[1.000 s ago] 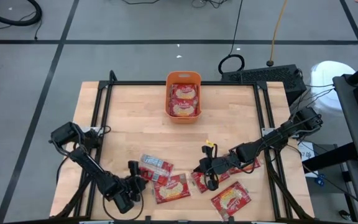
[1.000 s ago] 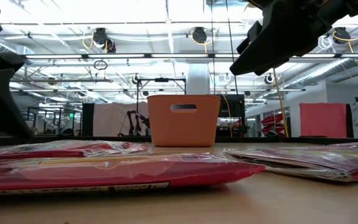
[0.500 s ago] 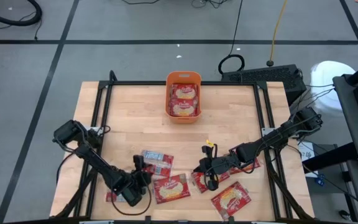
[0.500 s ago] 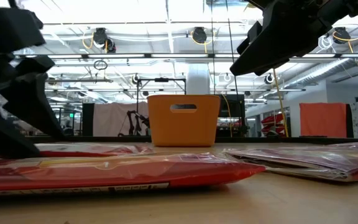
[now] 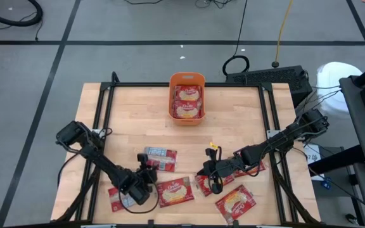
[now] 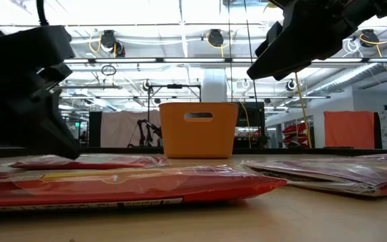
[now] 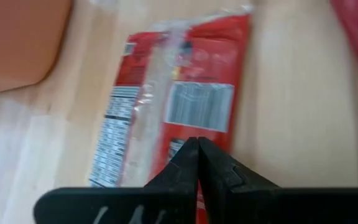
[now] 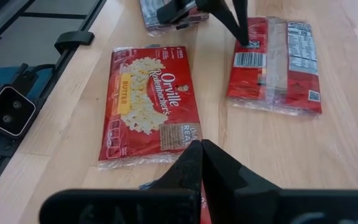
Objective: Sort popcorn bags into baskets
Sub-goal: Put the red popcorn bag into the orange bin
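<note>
A popcorn bag (image 5: 160, 158) lies flat on the table, grey print up, also seen in the left wrist view (image 7: 179, 99). My left gripper (image 5: 146, 172) is shut at its near end. Another bag (image 5: 174, 191) lies label up beside it, and one (image 5: 116, 197) lies under my left arm. My right gripper (image 5: 211, 176) hangs shut and empty above more bags (image 5: 236, 204) at the near right. The orange basket (image 5: 187, 117) stands at the far middle with bags (image 5: 187, 101) inside. My left gripper has its shut fingertips (image 8: 247, 41) on the bag's near end (image 7: 182, 146), beside the barcode. The fingers slant down onto it from the near left. Whether film is caught between them is hidden by the fingers. The bag lies flat on the table.
A black frame (image 5: 106, 88) runs along the table's sides. A bag (image 5: 253, 168) lies under my right arm near the right rail. Bare wood (image 5: 138, 120) lies between the bags and the basket.
My left gripper has moved toward the table's right and far edges, onto the grey-print bag, and has shut there. That bag has slid a little toward the far edge and turned squarer. The bag at the near left now shows more from under the arm.
</note>
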Robot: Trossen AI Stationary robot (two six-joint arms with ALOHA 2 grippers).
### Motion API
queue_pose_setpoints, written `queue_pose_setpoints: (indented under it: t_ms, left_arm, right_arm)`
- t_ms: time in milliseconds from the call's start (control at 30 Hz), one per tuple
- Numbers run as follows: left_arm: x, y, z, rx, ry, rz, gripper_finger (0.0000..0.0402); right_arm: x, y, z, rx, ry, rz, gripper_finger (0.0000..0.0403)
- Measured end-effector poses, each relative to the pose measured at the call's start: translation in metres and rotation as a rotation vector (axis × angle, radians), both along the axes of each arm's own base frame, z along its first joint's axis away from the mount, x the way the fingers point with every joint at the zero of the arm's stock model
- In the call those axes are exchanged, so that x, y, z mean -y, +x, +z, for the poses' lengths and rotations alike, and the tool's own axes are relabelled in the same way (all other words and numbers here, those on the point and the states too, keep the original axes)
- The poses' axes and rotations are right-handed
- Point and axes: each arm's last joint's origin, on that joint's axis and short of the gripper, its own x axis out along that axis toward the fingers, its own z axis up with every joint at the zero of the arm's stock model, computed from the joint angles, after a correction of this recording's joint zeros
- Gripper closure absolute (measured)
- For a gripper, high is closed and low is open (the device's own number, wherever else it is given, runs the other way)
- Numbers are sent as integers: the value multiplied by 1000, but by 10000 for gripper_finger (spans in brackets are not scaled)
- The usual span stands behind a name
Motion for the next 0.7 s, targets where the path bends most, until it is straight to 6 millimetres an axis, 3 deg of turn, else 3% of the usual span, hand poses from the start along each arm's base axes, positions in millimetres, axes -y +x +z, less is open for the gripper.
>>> queue_pose_setpoints:
  t_ms: [433, 567, 700]
  left_arm:
    - [-4, 1, 17, 84, -3, 40, 395]
    - [-2, 0, 15, 7, -59, 2, 373]
    - [-2, -1, 14, -28, -96, -1, 325]
  right_arm:
    - [1, 4, 6, 86, -54, -36, 403]
    - [0, 8, 2, 106, -51, -66, 398]
    - [2, 14, -7, 107, -51, -77, 377]
